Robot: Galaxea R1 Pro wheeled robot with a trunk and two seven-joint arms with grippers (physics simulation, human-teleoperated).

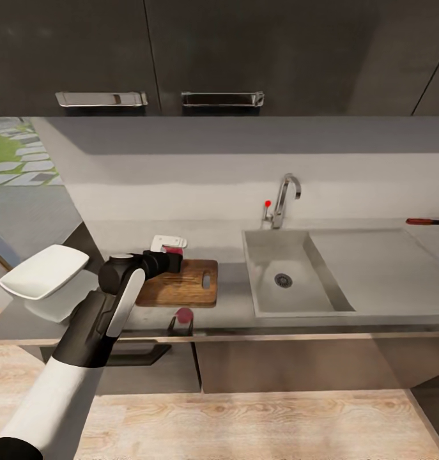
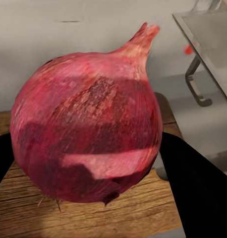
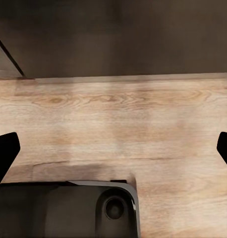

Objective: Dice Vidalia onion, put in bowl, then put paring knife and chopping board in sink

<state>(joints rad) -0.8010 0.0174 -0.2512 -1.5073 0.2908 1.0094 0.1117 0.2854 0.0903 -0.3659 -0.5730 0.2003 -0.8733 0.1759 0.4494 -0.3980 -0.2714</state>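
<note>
Left end effector (image 2: 88,163) grips Vidalia onion (image 2: 86,126), over chopping board (image 1: 181,284)

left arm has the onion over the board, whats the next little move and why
Probably lower the left end effector a little and release. The Vidalia onion sits clamped between its fingers over the chopping board, seemingly just above the wood, and the sink is already without it, so setting it down for dicing seems next.
</note>
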